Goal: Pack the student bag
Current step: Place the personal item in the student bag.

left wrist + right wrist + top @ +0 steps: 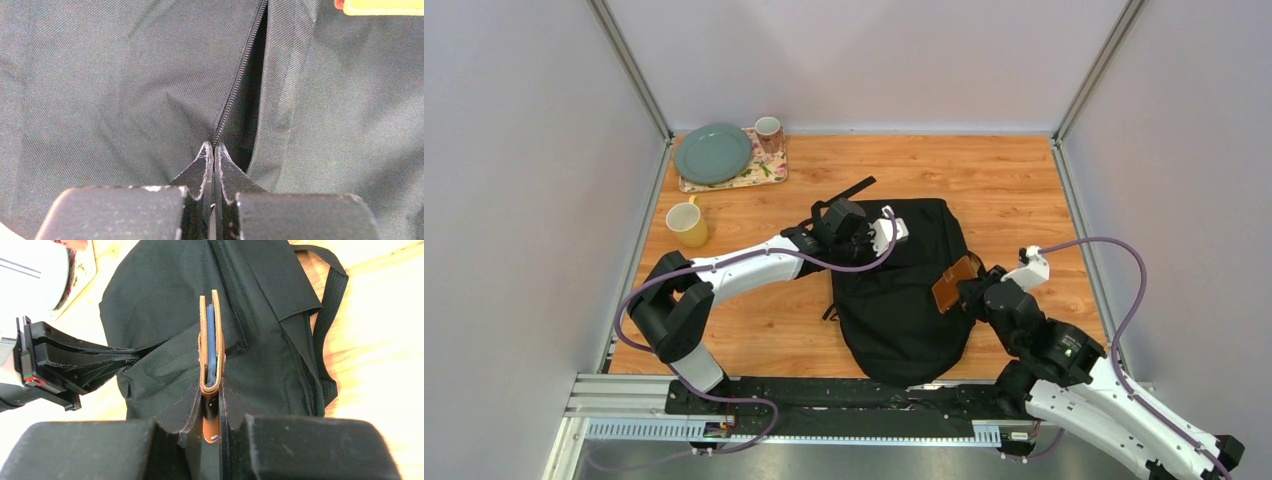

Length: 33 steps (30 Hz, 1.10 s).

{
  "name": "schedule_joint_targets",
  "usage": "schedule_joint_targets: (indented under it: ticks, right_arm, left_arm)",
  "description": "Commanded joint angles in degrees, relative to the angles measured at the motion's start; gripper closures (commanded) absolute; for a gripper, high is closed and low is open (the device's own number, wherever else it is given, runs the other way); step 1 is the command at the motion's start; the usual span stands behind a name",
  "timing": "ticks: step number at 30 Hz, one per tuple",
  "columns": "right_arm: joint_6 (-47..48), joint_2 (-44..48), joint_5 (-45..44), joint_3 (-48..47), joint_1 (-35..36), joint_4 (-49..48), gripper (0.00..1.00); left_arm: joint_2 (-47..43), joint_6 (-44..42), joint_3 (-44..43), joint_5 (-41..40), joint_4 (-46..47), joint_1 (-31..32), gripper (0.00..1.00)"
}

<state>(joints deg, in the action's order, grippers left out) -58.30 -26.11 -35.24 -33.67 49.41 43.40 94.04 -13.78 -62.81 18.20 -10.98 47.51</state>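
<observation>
The black student bag (904, 300) lies flat on the wooden table, rounded end toward me. My left gripper (856, 248) is over its upper left part. In the left wrist view the left gripper (214, 147) is shut at the bag's (100, 90) open zip edge (240, 75), pinching fabric there. The right wrist view shows it (132, 356) holding up a fold of the bag (165, 290). My right gripper (972, 292) is shut on a brown wallet (954, 283) at the bag's right edge. In the right wrist view the wallet (210, 345) stands on edge in the right gripper (212, 390), over the bag.
A green plate (712, 153) and a pink mug (768, 132) sit on a floral tray (764, 172) at the back left. A yellow cup (687, 224) stands behind the left arm. A bag strap (332, 315) lies on the wood. Walls enclose the table.
</observation>
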Motion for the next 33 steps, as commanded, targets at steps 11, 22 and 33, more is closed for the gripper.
schedule_joint_targets:
  ticks: [11, 22, 33]
  right_arm:
    - [-0.8, -0.8, 0.5, -0.3, 0.0, -5.3, 0.91]
    - [-4.6, -8.5, 19.2, 0.7, -1.0, -25.0, 0.98]
    - [-16.0, -15.4, 36.9, 10.1, -10.4, -41.5, 1.00]
  left_arm:
    - [-2.4, 2.2, 0.0, 4.1, 1.7, 0.2, 1.00]
    - [-6.6, 8.3, -1.6, -2.7, 2.9, 0.1, 1.00]
    - [-7.6, 12.7, -0.8, -6.7, 3.5, 0.0, 1.00]
